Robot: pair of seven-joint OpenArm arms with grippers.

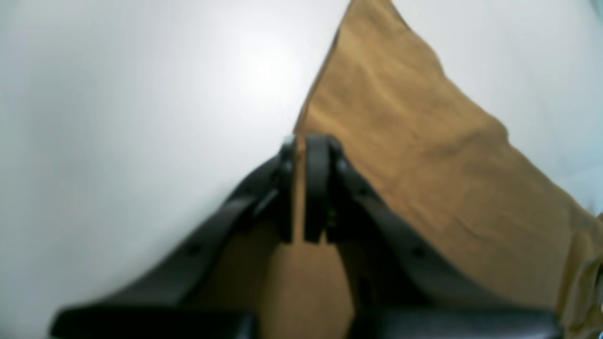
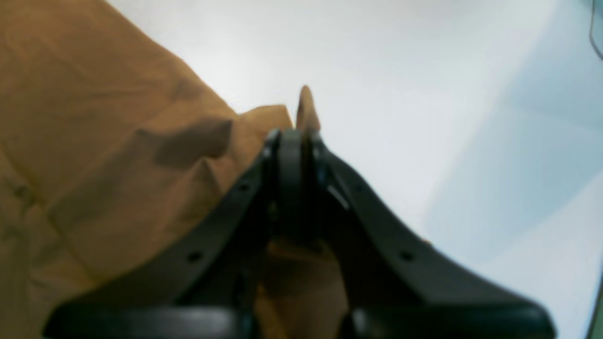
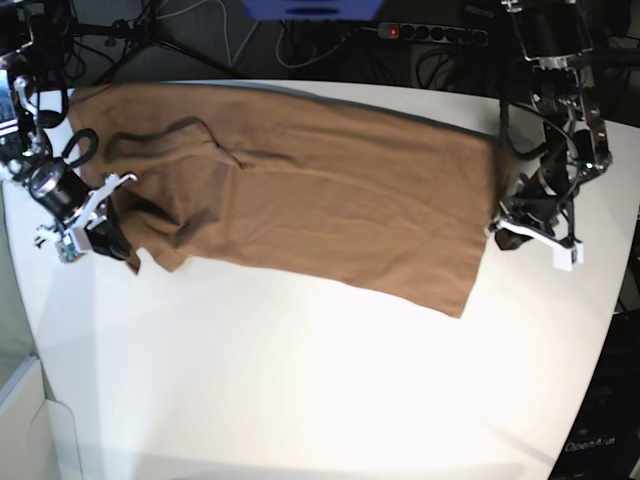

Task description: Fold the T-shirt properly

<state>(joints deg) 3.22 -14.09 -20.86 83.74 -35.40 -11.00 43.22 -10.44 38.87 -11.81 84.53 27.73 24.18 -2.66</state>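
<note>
You have the T-shirt [image 3: 310, 195] spread lengthwise across the far half of the white table [image 3: 320, 400], its sleeve end bunched toward the base view's left and its hem end toward that view's right. Your left gripper [image 1: 301, 141] is shut but empty above the edge of the cloth, a strip of the tan fabric below showing between the black fingers [image 1: 316, 188]; in the base view it sits at the hem side [image 3: 497, 228]. Your right gripper [image 2: 297, 134] is pinched tight on the shirt (a small tip of fabric pokes up past the fingertips), at the rumpled sleeve end [image 3: 128, 255]. Between the two arms the cloth lies mostly flat, with creases near the sleeve.
</note>
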